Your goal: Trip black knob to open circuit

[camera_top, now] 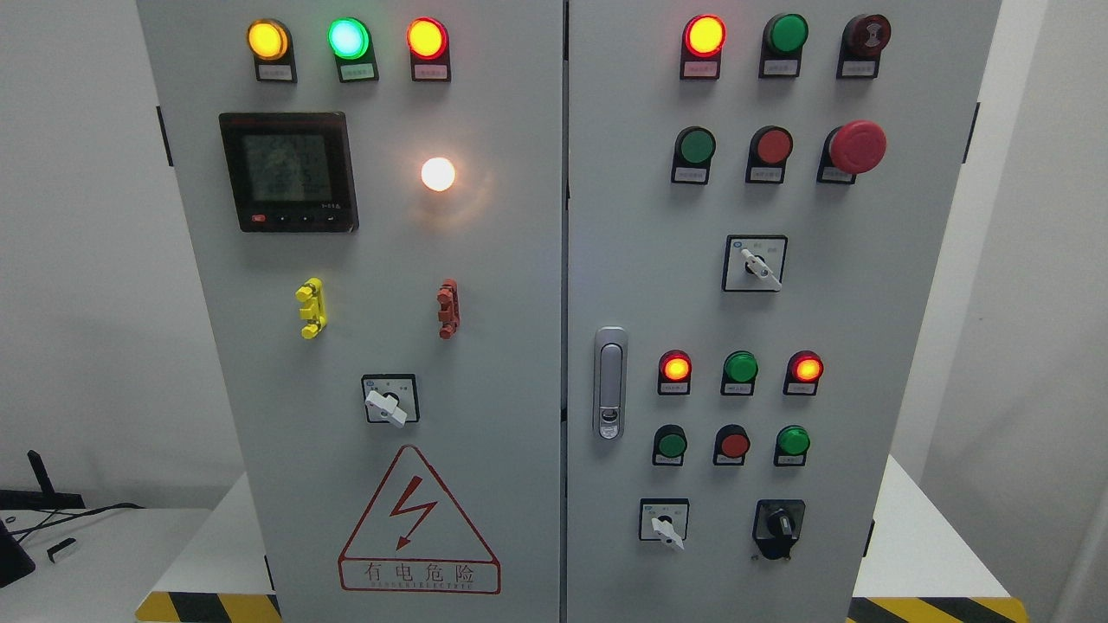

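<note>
The black knob (778, 527) sits low on the right door of the grey control cabinet (519, 346), its handle pointing roughly straight up and down. No robot hand or arm shows anywhere in the head view.
White rotary switches (665, 525) (759, 266) (388, 403) sit on both doors. Lit red, green and amber lamps run along the top, with a red mushroom button (856, 146) upper right. A chrome door handle (610, 382) is at centre. A meter display (288, 170) is upper left.
</note>
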Robot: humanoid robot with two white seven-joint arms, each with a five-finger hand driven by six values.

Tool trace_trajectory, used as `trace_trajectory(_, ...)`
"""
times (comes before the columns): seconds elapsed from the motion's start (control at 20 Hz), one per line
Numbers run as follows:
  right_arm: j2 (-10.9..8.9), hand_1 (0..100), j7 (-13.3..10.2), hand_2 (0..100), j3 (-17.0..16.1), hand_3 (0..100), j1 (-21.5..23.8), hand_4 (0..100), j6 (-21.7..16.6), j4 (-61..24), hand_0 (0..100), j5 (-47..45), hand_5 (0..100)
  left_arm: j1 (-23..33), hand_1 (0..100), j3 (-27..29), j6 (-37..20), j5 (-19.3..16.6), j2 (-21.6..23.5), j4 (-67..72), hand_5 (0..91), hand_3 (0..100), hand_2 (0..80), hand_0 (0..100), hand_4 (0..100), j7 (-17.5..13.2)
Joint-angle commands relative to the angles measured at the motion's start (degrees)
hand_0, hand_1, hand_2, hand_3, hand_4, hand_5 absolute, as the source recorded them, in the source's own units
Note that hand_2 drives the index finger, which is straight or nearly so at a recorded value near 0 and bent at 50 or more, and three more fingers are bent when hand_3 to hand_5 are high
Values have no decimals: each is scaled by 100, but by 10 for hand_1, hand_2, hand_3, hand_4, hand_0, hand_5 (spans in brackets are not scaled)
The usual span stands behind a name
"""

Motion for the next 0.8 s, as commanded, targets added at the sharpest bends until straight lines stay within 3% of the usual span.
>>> trace_trajectory(0.0,140,236,-32,0,18,0,738,1,21,-2001,198,-149,0,0,389,0,2,-176,3,-2,0,0,0,120,0,-5)
trace_trajectory(0.2,184,239,-23,0,35,0,1459,2,-206,-3153,210,-167,0,0,389,0,2,-176,-6,7,0,0,0,120,0,-5)
trace_trajectory(0.4,193,238,-119,0,106,13,1820,95,-1399,-3384,228,-149,0,0,389,0,2,-176,3,7,0,0,0,120,0,-5)
trace_trajectory(0.5,184,236,-294,0,123,49,1934,136,-1971,-3384,233,-149,39,0,389,0,2,-176,3,-2,0,0,0,120,0,-5)
trace_trajectory(0.6,167,253,-497,0,132,172,2110,267,-2385,-3637,244,-141,134,0,389,0,2,-176,-6,7,0,0,0,120,0,-5)
trace_trajectory(0.65,158,270,-611,0,123,180,2224,284,-2456,-3882,252,-141,152,0,389,0,2,-176,3,-2,0,0,0,120,0,-5)
trace_trajectory(0.7,141,327,-725,0,123,247,2312,308,-2475,-4120,269,-141,231,0,389,0,2,-176,-6,-2,0,0,0,120,0,-5)
trace_trajectory(0.75,132,344,-848,0,106,256,2357,309,-2492,-4340,266,-141,231,0,389,0,2,-176,-6,7,0,0,0,120,0,-5)
